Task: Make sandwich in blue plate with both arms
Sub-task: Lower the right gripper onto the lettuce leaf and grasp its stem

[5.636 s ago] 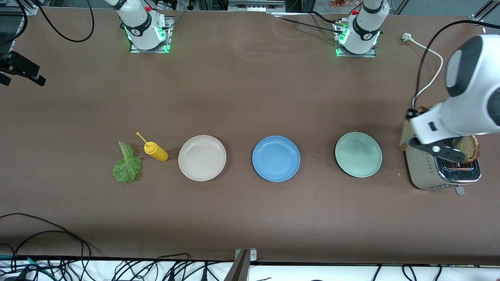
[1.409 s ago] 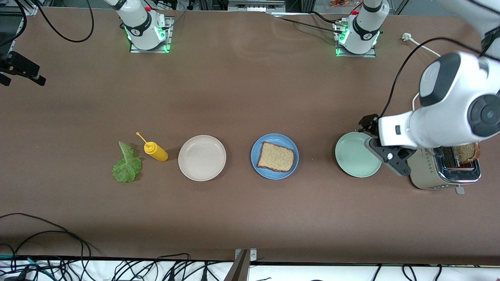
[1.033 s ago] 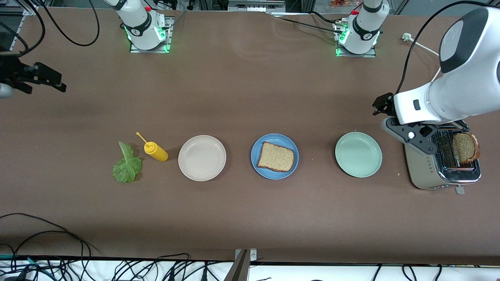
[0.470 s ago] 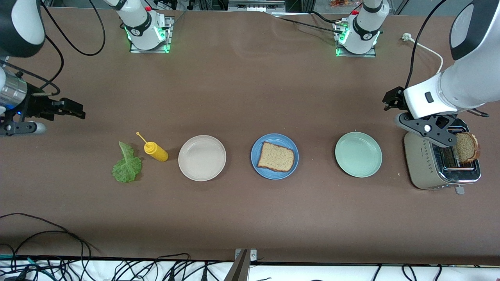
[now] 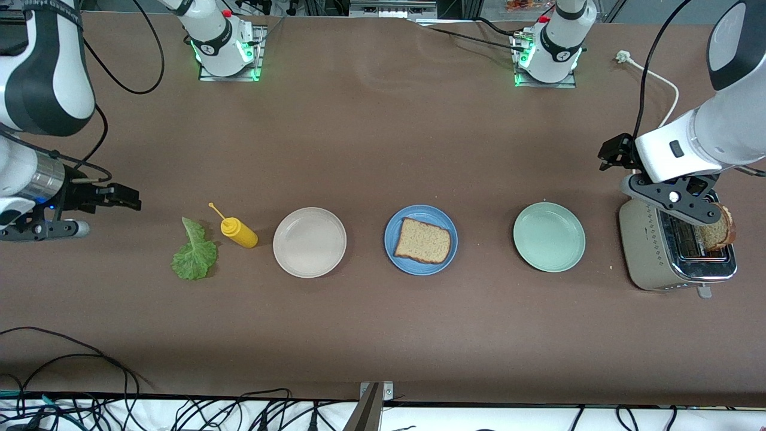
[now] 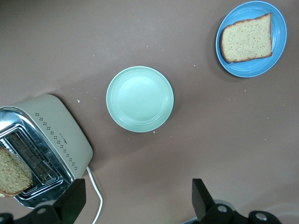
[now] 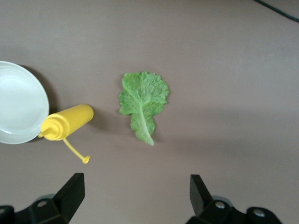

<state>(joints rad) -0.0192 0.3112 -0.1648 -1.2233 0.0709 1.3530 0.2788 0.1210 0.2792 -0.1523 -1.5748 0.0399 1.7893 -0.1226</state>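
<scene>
Your left gripper (image 5: 688, 206) is hanging wide open and empty over the toaster (image 5: 673, 254), partly hiding its bread slice (image 5: 721, 230). Your right gripper (image 5: 90, 209), open and empty, is hovering beside the lettuce leaf (image 5: 193, 251). One slice (image 5: 424, 240) is lying on the blue plate (image 5: 395, 224).

Three round plates sit in a row on the table: one blue plate (image 5: 422, 242), one pale mint-green plate (image 5: 549, 237) and one off-white plate (image 5: 309, 242). There are two slices of brown bread: one slice (image 5: 423, 240) lying flat on the blue plate, and a second slice (image 5: 716, 227) standing in the toaster. There is one toaster (image 5: 675, 251), silver and beige, with one white power cord (image 5: 658, 127). One green lettuce leaf (image 5: 194, 251) and one yellow squeeze bottle (image 5: 238, 231) complete the items.
</scene>
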